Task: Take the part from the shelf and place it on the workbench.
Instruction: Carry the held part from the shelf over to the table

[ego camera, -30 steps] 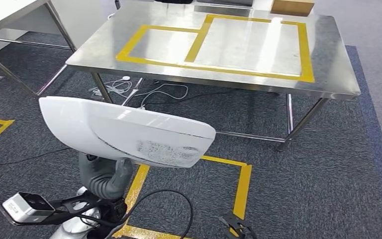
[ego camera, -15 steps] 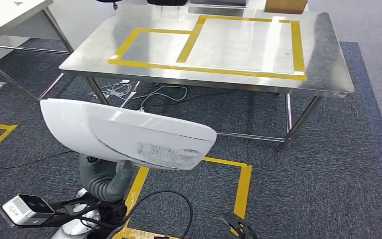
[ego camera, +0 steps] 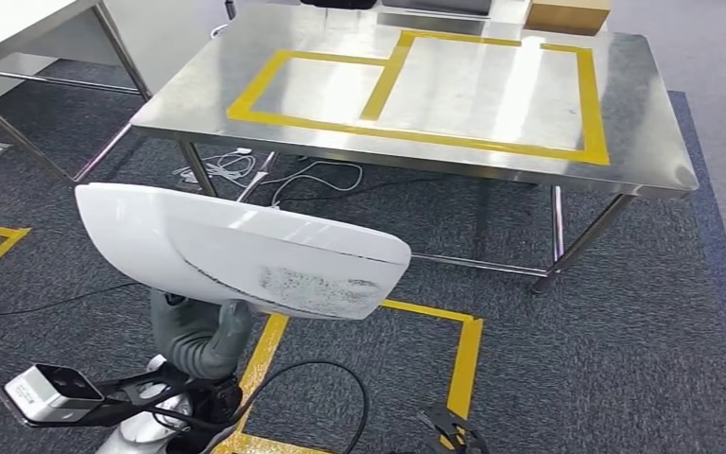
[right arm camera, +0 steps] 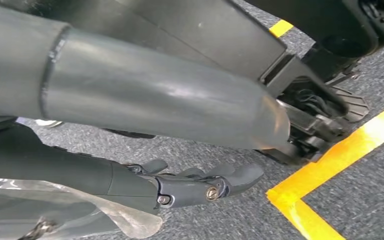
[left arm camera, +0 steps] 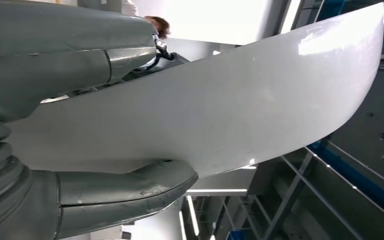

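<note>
part (ego camera: 236,251) (white shell), gripped atop left robot hand (ego camera: 194,336)

The whole view swings: the steel workbench (ego camera: 416,90) slides right and lower, away from the left hand (ego camera: 194,336).

White cables (ego camera: 274,172) lie on dark grey carpet (ego camera: 624,322) marked with yellow tape (ego camera: 461,352) at lower centre, and a cardboard box (ego camera: 569,13) sits at the top edge.
</note>
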